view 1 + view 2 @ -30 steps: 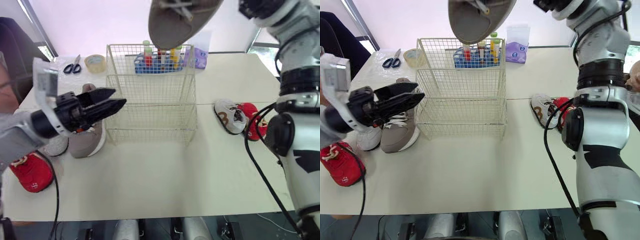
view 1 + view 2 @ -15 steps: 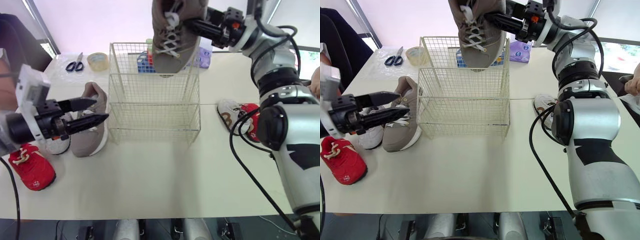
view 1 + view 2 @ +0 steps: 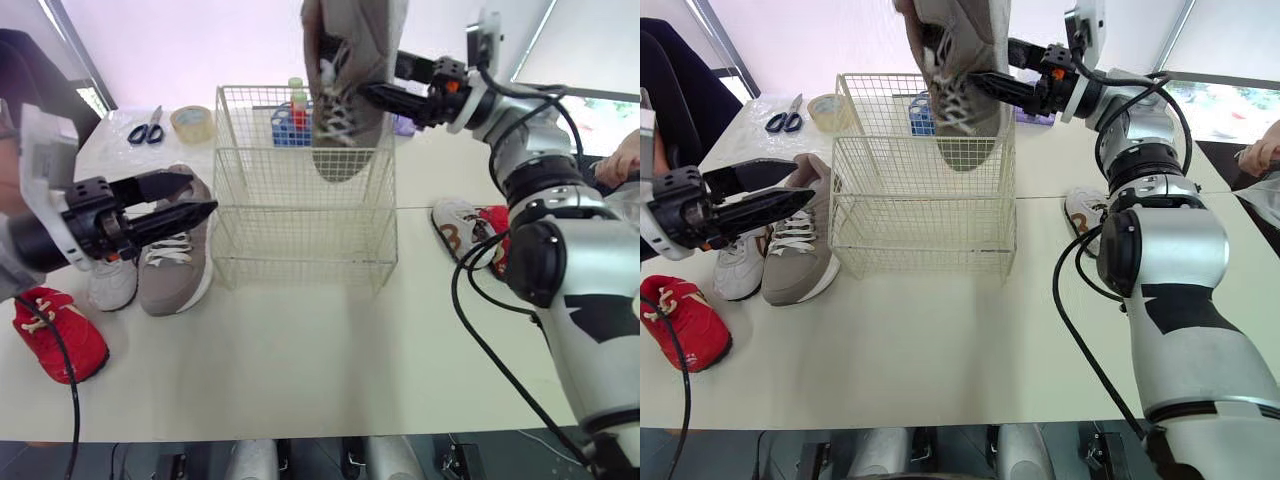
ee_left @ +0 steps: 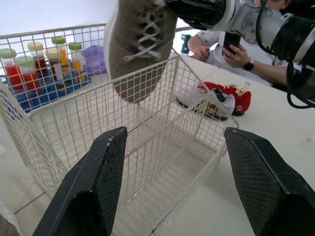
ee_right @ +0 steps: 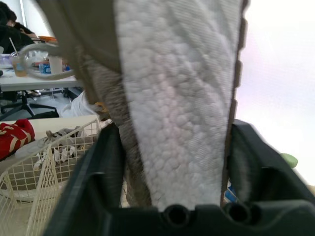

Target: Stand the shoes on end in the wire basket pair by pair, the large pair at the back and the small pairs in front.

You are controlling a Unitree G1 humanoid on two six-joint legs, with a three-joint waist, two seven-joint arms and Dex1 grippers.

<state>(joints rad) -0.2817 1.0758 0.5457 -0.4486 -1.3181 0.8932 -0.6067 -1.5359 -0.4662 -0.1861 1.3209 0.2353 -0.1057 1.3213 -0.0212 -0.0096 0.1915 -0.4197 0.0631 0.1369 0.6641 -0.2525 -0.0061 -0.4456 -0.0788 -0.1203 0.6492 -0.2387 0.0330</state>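
A large taupe shoe hangs toe-down over the back of the wire basket, its toe just inside the rim. My right gripper is opening on its heel end; in the right wrist view the white sole sits between the two fingers. The matching taupe shoe lies on the table left of the basket. My left gripper hovers open just above it, pointing at the basket, with nothing held. A small white shoe and small red shoe lie further left; another white and red shoe lie right of the basket.
Behind the basket stand a blue rack of tubes, a tape roll, scissors and a purple container. A seated person holding a phone is at the table's right end; a hand shows there.
My right arm has brought the taupe shoe down from high above, toe now dipping into the basket's top. The left gripper stays open near the other taupe shoe.
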